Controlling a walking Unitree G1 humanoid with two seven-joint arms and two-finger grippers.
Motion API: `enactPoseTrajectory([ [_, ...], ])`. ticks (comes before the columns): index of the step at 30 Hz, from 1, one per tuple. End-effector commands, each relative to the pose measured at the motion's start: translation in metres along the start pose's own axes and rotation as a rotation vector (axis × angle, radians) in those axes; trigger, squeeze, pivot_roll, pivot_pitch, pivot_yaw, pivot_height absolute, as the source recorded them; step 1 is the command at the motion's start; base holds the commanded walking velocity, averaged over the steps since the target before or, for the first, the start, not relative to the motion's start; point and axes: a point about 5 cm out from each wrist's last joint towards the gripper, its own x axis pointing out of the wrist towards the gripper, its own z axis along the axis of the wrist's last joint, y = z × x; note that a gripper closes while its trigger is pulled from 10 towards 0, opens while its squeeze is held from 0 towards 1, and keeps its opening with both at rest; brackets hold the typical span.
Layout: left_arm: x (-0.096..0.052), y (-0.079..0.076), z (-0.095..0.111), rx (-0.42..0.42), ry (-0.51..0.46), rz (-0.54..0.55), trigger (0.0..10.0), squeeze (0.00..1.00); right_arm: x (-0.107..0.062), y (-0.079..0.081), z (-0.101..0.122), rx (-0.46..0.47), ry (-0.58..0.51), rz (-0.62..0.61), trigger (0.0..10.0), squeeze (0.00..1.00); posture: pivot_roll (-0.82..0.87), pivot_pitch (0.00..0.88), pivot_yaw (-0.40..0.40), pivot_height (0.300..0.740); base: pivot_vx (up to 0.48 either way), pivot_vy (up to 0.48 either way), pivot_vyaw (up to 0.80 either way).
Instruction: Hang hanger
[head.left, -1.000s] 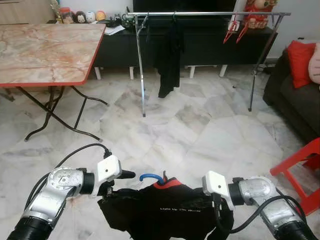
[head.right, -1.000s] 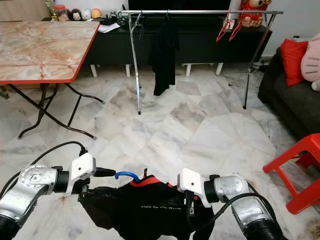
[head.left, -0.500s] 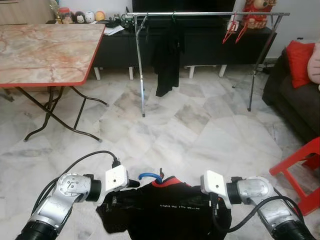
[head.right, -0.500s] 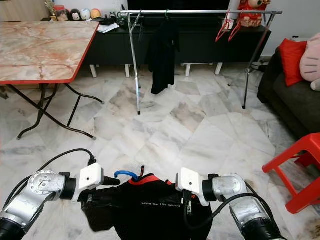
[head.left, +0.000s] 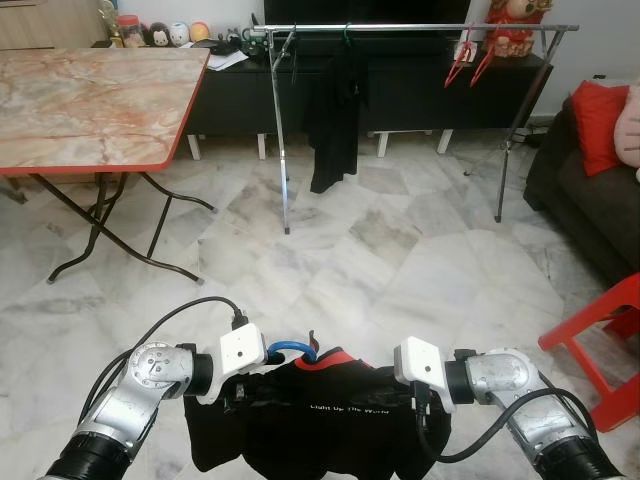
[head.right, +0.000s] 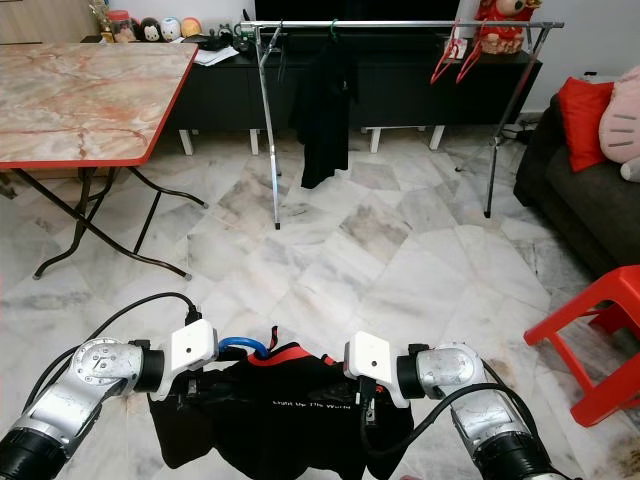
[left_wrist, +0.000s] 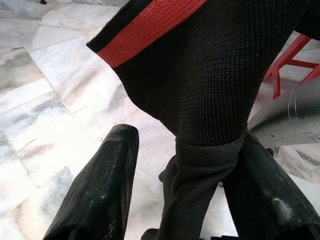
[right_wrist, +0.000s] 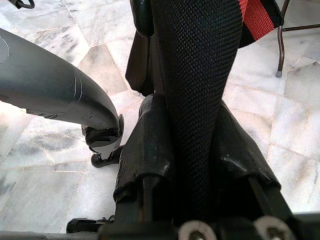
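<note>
A black shirt (head.left: 320, 425) with a red collar hangs on a blue hanger (head.left: 290, 347), held low in front of me between both arms. My right gripper (right_wrist: 187, 107) is shut on the shirt's shoulder, with fabric pinched between both fingers. At the other shoulder, my left gripper (left_wrist: 187, 137) stands open: the fabric drapes between its fingers and rests against one, with a gap to the other. Across the room stands the silver clothes rail (head.left: 400, 27), carrying a black garment (head.left: 335, 110) and red hangers (head.left: 470, 55).
A marble-topped folding table (head.left: 90, 90) stands at the left. At the right are a dark sofa (head.left: 590, 190) with a red cushion (head.left: 600, 110) and a red stool (head.left: 605, 330). Open marble floor (head.left: 400, 250) lies between me and the rail.
My left arm has moved slightly inward to the right, its gripper still at the shirt's shoulder beside the hanger hook. The shirt sits at about the same height. The right arm has barely moved.
</note>
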Motion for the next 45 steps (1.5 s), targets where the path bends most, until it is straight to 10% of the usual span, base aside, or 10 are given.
enactPoseTrajectory([
  [1, -0.0002, 0.004, 0.0023, -0.005, -0.012, 0.008, 6.7, 0.0, 0.0001, -0.0042, 0.0079, -0.025, -0.034, -0.008, 10.0, 0.0, -0.02, 0.0, -0.056, 0.74, 0.0, 0.0, 0.0],
  [2, -0.0004, 0.0046, 0.002, -0.009, -0.015, 0.014, 3.8, 0.0, 0.0007, -0.0044, 0.0081, -0.025, -0.036, -0.01, 10.0, 0.0, -0.02, 0.0, -0.054, 0.74, 0.0, 0.0, 0.0],
  [4, -0.0004, 0.0046, 0.002, -0.009, -0.015, 0.014, 3.8, 0.0, 0.0007, -0.0044, 0.0081, -0.025, -0.036, -0.01, 10.0, 0.0, -0.02, 0.0, -0.054, 0.74, 0.0, 0.0, 0.0],
  [6, -0.0004, 0.0058, 0.0016, -0.017, -0.022, 0.022, 0.0, 0.0, 0.0014, -0.0053, 0.0088, -0.026, -0.042, -0.015, 10.0, 0.0, -0.02, 0.0, -0.054, 0.74, 0.0, 0.0, 0.0],
  [35, -0.0015, 0.0035, 0.0032, -0.05, -0.07, -0.01, 0.0, 0.0, 0.007, -0.0062, 0.0098, -0.03, -0.056, -0.021, 10.0, 0.0, -0.01, 0.0, -0.043, 0.74, 0.0, 0.0, 0.0],
  [36, -0.0017, 0.0036, 0.0032, -0.05, -0.069, -0.01, 0.0, 0.0, 0.0071, -0.006, 0.0097, -0.028, -0.056, -0.018, 10.0, 0.02, -0.01, 0.0, -0.043, 0.74, 0.0, 0.0, 0.0],
  [37, -0.0022, 0.0041, 0.0031, -0.049, -0.068, -0.008, 0.0, 0.0, 0.0071, -0.0052, 0.0095, -0.021, -0.056, -0.006, 10.0, 0.37, -0.02, 0.0, -0.044, 0.74, 0.0, 0.0, 0.0],
  [38, -0.0025, 0.0041, 0.0028, -0.048, -0.067, -0.008, 0.0, 0.0, 0.0071, -0.0047, 0.0092, -0.015, -0.056, 0.001, 10.0, 1.0, -0.02, 0.0, -0.044, 0.74, 0.0, 0.0, 0.0],
  [45, -0.004, 0.0043, 0.002, -0.046, -0.064, -0.006, 0.0, 0.0, 0.0011, -0.0017, 0.0047, -0.014, -0.008, 0.061, 10.0, 1.0, -0.02, 0.0, -0.045, 0.74, 0.0, 0.0, 0.0],
])
